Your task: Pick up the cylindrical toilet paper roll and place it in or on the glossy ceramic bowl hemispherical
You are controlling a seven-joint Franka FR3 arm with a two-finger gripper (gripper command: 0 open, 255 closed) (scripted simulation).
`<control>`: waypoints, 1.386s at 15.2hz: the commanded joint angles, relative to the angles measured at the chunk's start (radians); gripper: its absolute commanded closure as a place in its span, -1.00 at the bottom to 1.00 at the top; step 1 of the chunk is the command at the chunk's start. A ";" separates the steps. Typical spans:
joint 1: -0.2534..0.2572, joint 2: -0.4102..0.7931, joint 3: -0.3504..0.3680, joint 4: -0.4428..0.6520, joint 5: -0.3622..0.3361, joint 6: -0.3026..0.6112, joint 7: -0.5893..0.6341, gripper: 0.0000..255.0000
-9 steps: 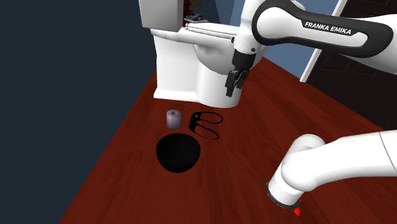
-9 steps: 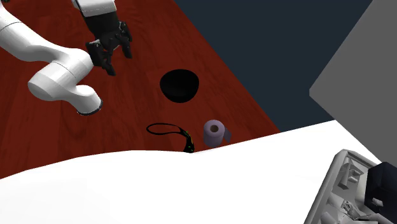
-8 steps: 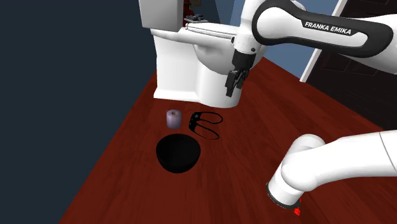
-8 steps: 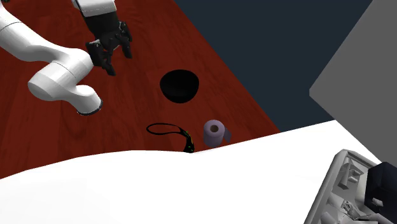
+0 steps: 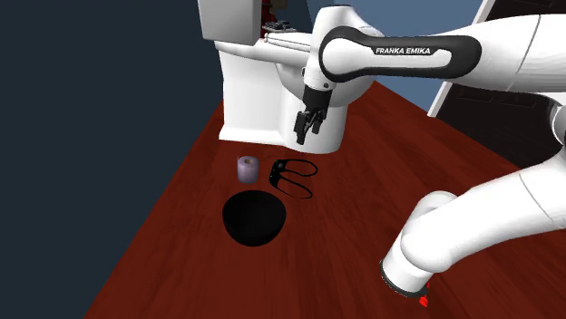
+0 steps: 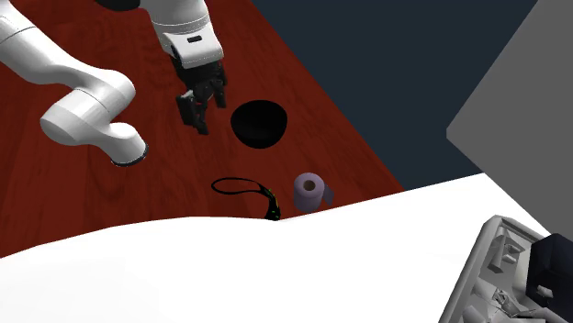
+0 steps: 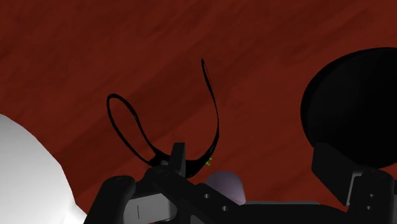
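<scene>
Heads up on the grab: your jaws are spread apart with nothing between them, hanging in the air above the reddish wooden floor point(image 5: 181, 245), just in front of the white toilet point(image 5: 272, 91). The toilet paper roll point(image 5: 248, 169) is pale lilac here. It stands on end on the floor, below the jaws and a bit off to one side. In the wrist view a bit of it peeks out low between the two fingers, partly hidden by the hand. My guess is it'll be very light and soft, so it'll squash if you clamp hard. The core probably gives it a little backbone, and the paper should be grippy enough that slipping isn't the worry. I'd come straight down and take it across the curved sides at about mid-height, one finger each side, closing gently. Too near the top rim and it'll likely tilt in the jaws. Watch the black glasses point(image 5: 292, 177) lying just beside the roll, on the side nearer the jaws. A finger coming down there could snag a temple arm or nudge the roll over, and once it's on its side it'll roll away. The black bowl point(image 5: 255, 217) sits near the roll on the floor, out past one finger in the wrist view, and its mouth looks wide enough to take the roll easily. It's a short carry, and I'd let go low so the roll doesn't bounce out.
</scene>
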 commanded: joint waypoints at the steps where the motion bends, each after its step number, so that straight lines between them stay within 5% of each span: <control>1: -0.001 0.073 -0.001 0.020 0.001 0.052 -0.003 -1.00; 11: 0.003 0.438 0.006 0.180 0.008 0.246 -0.005 -1.00; 21: 0.012 0.825 0.014 0.474 0.007 0.327 -0.008 -1.00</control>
